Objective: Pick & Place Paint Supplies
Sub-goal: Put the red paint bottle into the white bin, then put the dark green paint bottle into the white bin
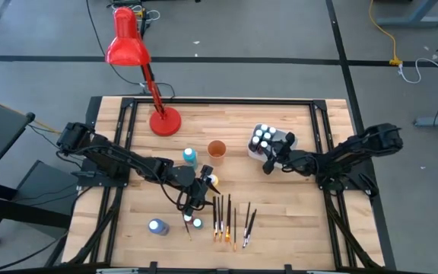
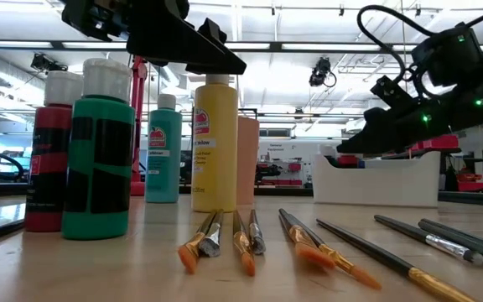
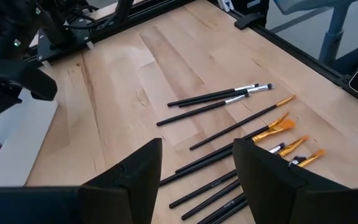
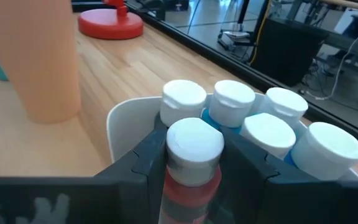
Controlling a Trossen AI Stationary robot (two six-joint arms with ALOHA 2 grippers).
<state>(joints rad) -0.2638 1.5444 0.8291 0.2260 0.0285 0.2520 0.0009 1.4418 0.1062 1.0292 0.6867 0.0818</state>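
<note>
My right gripper (image 4: 194,171) is shut on a red paint bottle with a white cap (image 4: 194,142) at the near wall of the white tub (image 1: 284,142). Several white-capped bottles (image 4: 253,118) stand inside the tub. My left gripper (image 3: 197,171) hangs open over the table's middle (image 1: 196,194), with nothing between its fingers, high above several dark-handled paintbrushes (image 3: 229,130) lying flat on the wood. A yellow bottle (image 2: 215,143), a teal one (image 2: 163,151), a green one (image 2: 99,159) and a red one (image 2: 53,155) stand upright on the table. My right gripper pinches the red bottle's body just under its white cap (image 4: 191,180) between its two fingers. The fingers come nearly level from the table's right side. The bottle stands upright in the hold at the tub's rim (image 4: 120,115); its foot is hidden by the gripper.
An orange cup (image 1: 217,149) stands just left of the tub. A red desk lamp (image 1: 131,49) has its base (image 1: 165,122) at the far left of the table. One more bottle stands near the front edge, left of the brushes (image 1: 230,217).
</note>
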